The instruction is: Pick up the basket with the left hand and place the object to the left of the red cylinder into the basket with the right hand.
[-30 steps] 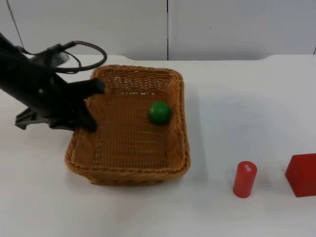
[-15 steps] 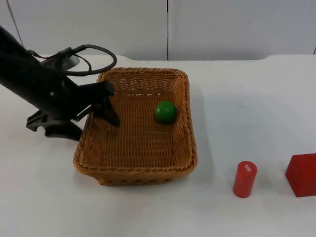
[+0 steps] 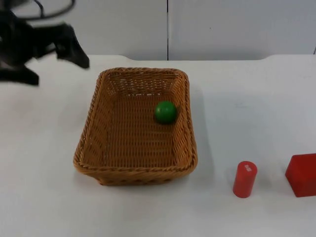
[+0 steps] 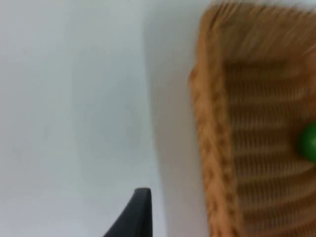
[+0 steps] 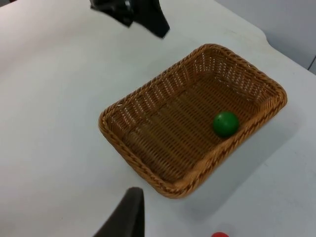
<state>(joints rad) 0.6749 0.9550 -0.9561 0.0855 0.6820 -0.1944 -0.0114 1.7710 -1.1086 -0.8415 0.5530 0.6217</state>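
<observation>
The brown wicker basket (image 3: 136,174) rests flat on the white table, with a green ball (image 3: 165,112) inside near its right wall. My left gripper (image 3: 58,69) hovers open and empty beyond the basket's back left corner, well apart from the rim. A red cylinder (image 3: 245,178) stands upright at the front right. The left wrist view catches the basket's rim (image 4: 207,123), the green ball (image 4: 308,140) and one black fingertip (image 4: 134,217). From high up, the right wrist view takes in the basket (image 5: 128,148), the ball (image 5: 225,123), the left gripper (image 5: 132,14) and a right fingertip (image 5: 126,217).
A red cube (image 3: 301,174) sits right of the cylinder at the picture's edge. The grey partition wall (image 3: 222,27) closes off the far side of the table. White table top (image 3: 247,103) stretches between the basket and the red objects.
The left gripper opened, let go of the basket's left rim and pulled up and away to the back left. The basket settled a little to the right and lies still.
</observation>
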